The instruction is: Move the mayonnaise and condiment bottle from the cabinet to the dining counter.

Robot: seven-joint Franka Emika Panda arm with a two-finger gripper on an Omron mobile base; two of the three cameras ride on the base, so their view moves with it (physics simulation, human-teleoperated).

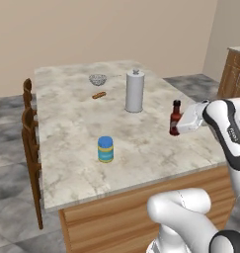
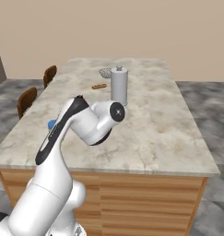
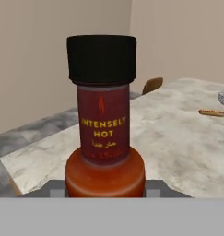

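- The end effector (image 1: 177, 126) is closed around the lower body of the small dark reddish-brown condiment bottle with a narrow neck and black cap (image 1: 176, 117), which stands upright over the near right part of the large beige marble-veined desk on a wood base (image 1: 77, 123); whether its base already touches the top I cannot tell
- In the hand view the bottle (image 3: 104, 124) sits centred and straight, so the grip looks even
- The short mayonnaise jar with a blue lid and a blue, yellow and green label (image 1: 105, 149) already stands on the desk, well apart from the bottle to its left
- The step in hand looks like setting the bottle down: lower straight until the base rests flat, keeping it vertical, since a slim bottle tips easily
- Open the jaws only once it is seated, then draw the hand back level, away from the neck
- The tall grey cylinder with a knob top (image 1: 134, 91) stands farther back, clear of the path
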